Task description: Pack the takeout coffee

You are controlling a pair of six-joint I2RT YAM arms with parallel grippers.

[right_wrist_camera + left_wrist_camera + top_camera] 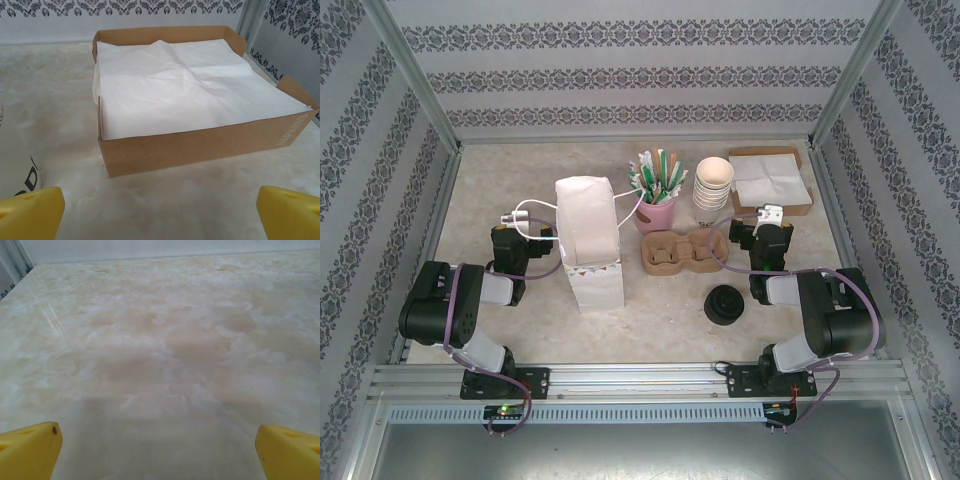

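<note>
The marbled beige bench (pixel 490 185) carries 1 white paper bag (pixel 588 240), 1 pink straw cup (pixel 656 215), stacked cream cups (pixel 713 187), 1 napkin box (pixel 200 145), 1 cardboard cup carrier (pixel 682 252) and stacked black lids (pixel 724 304).

From high above and behind the arm bases (pixel 500 385), looks steeply down over the whole table (pixel 660 300). From the left wrist, sits low and close, facing forward across bare tabletop between yellow fingertips (pixel 30 450). From the right wrist, faces the napkin box (pixel 200 145) at close range, shared with the overhead's far right corner.
</note>
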